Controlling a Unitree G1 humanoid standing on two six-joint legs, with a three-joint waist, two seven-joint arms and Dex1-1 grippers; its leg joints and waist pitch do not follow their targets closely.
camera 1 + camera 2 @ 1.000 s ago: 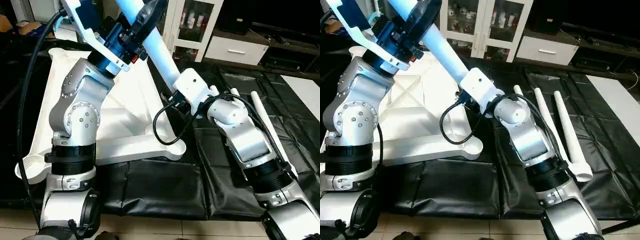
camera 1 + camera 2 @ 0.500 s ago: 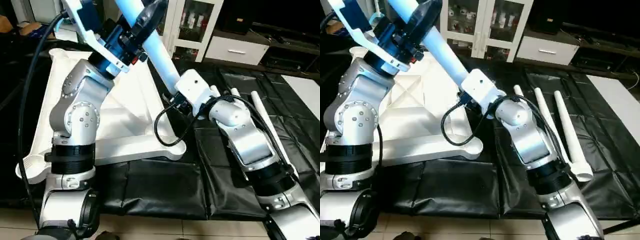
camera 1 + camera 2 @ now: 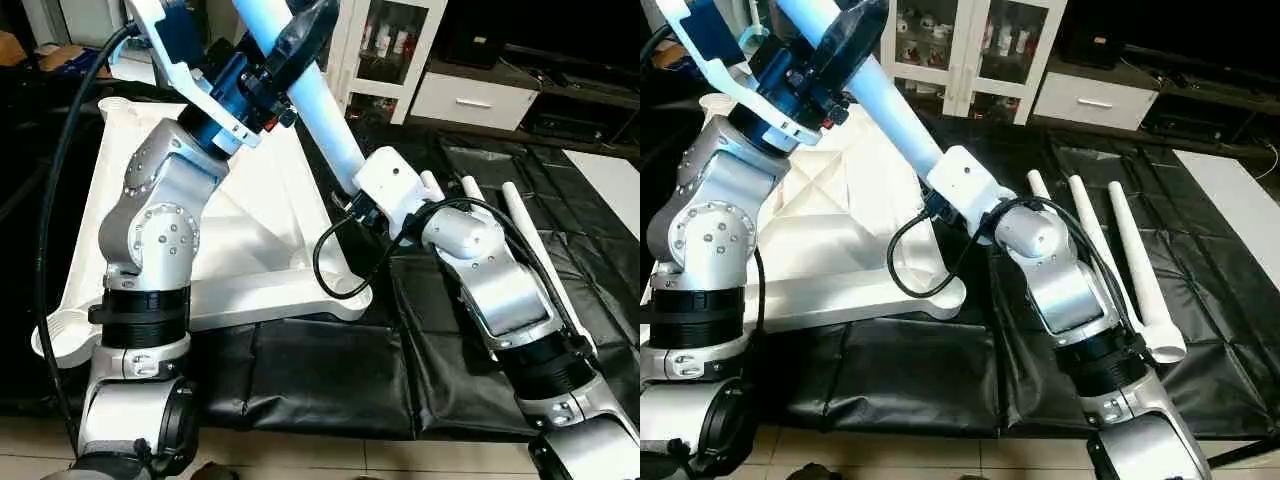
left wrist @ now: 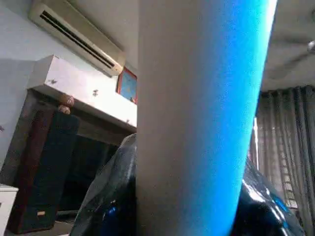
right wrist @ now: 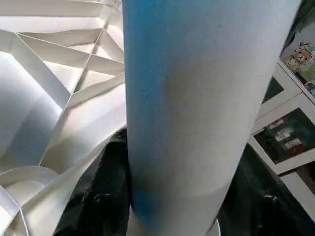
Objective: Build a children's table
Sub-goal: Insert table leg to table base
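A long white leg (image 3: 320, 105) is slanting across the middle of the scene, its upper end rising toward the left and its lower end running down toward the near right corner of the table top (image 3: 270, 225). The left gripper (image 3: 285, 45) is gripping the leg high up, its black jaws closing round the tube. The right gripper (image 3: 940, 175) is sitting at the leg's lower part, with the tube lying between its jaws; whether they are pressing on it or standing loose I cannot tell. The top is lying upside down on a black mat (image 3: 330, 385), its X-shaped ribs facing up and a round socket (image 3: 60, 330) showing at the near left corner. Three more legs (image 3: 1120, 255) are lying side by side on the mat to the right, well apart from the top. Behind them a white cabinet (image 3: 970, 45) with glass doors is standing.
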